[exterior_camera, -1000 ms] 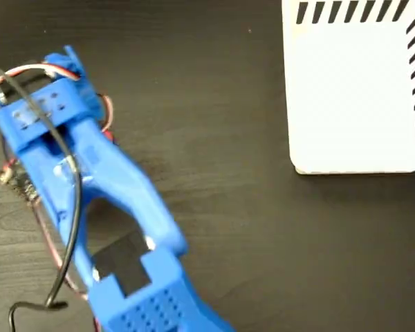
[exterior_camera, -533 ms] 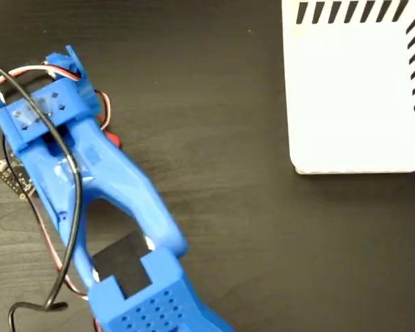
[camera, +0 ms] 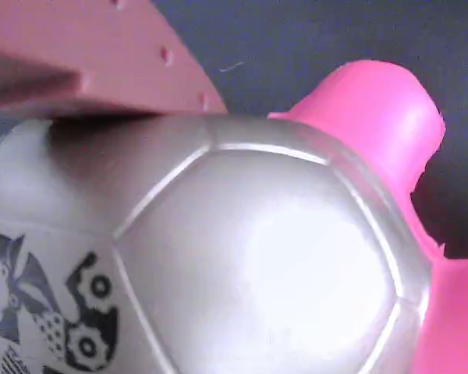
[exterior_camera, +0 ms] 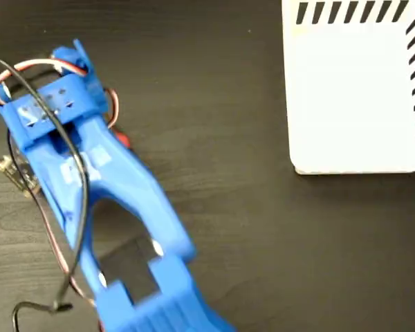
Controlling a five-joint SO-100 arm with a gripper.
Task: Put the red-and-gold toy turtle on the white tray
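Blue arm [exterior_camera: 90, 187] covers the table's [exterior_camera: 221, 228] left side; white tray [exterior_camera: 353, 97] occupies the top-right corner. The turtle [camera: 242, 257] fills the wrist view, one finger [camera: 86, 62] touching its shell; grip state apparently indeterminate.

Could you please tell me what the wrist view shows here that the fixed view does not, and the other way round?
Only the wrist view shows the toy turtle's shell close up, with its dark printed mark and a pink limb, under a flat pinkish-looking part. Only the fixed view shows the white tray at the upper right, bare, and the whole blue arm at the left. Both share the dark table; the turtle shows in the fixed view only as a red sliver, if at all.
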